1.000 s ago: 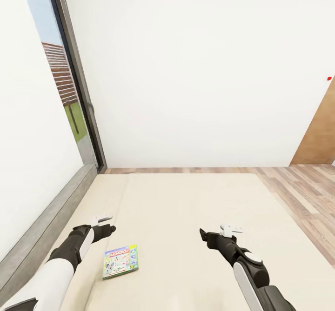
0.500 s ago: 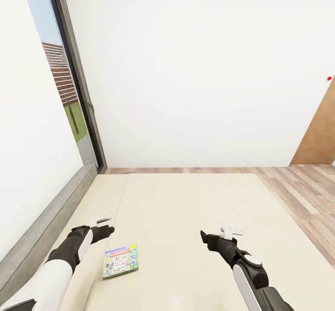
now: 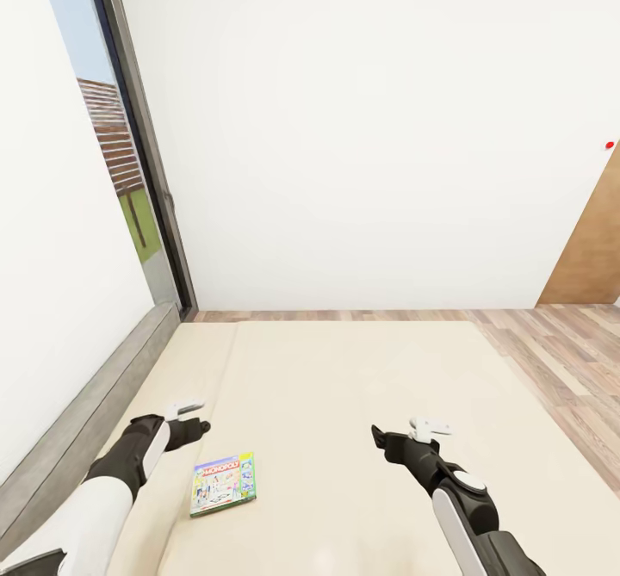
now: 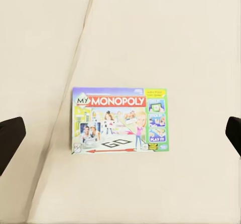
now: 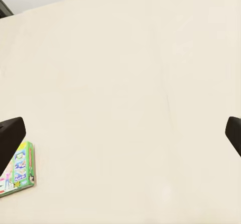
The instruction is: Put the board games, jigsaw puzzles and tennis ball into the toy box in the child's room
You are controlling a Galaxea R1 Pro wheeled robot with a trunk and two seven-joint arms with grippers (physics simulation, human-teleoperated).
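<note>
One board game (image 3: 223, 483), a "My Monopoly" box with a green edge, lies flat on the cream bed (image 3: 344, 369) near its left side. My left gripper (image 3: 195, 418) hovers just above and beyond it, open. In the left wrist view the box (image 4: 120, 119) sits centred between the two dark fingertips (image 4: 10, 138), with nothing touching it. My right gripper (image 3: 405, 430) hangs open over bare mattress to the right of the box; its wrist view catches one corner of the box (image 5: 17, 171). The table, toy box, jigsaw puzzles and tennis ball are out of view.
A grey bed frame (image 3: 77, 421) runs along the left wall under a tall window (image 3: 112, 145). Wood-plank floor (image 3: 551, 343) lies beyond and to the right of the mattress, with a brown wooden door (image 3: 594, 249) at far right.
The left arm has drawn slightly left and back; the right gripper has sunk a little. The game box has not moved.
</note>
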